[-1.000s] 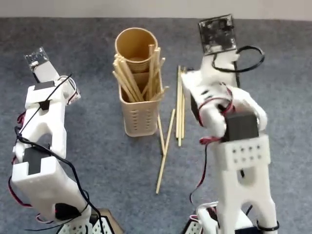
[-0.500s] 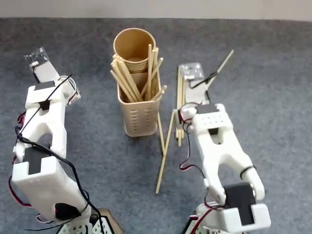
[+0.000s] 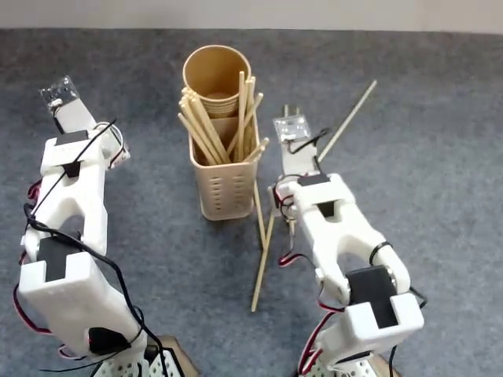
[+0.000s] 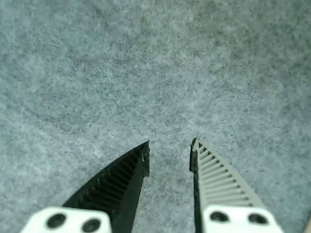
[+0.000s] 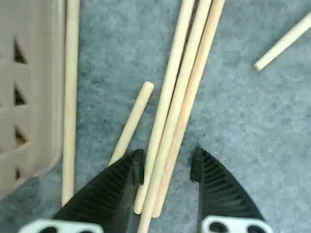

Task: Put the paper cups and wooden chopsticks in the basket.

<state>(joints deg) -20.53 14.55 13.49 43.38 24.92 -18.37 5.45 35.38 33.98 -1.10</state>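
Observation:
The beige basket (image 3: 224, 184) stands mid-table, holding stacked paper cups (image 3: 216, 72) and several wooden chopsticks (image 3: 236, 126). Loose chopsticks (image 3: 263, 243) lie on the carpet just right of it, and one more chopstick (image 3: 346, 122) lies farther right. My right arm (image 3: 330, 228) is stretched over the loose ones. My right gripper (image 5: 167, 165) is open, low over the carpet, with three chopsticks (image 5: 182, 102) running between its fingers beside the basket wall (image 5: 24, 87). My left gripper (image 4: 169, 155) is open over bare carpet, far left of the basket.
Grey carpet covers the table. A short chopstick (image 5: 131, 121) and another chopstick (image 5: 70, 87) along the basket lie close to my right gripper. The left arm (image 3: 71, 204) stands along the left side. Open carpet lies at the far right.
The right arm has swung down and leftwards from a raised pose, coming low over the loose chopsticks beside the basket. The single chopstick at the right has come into view. The left arm kept still.

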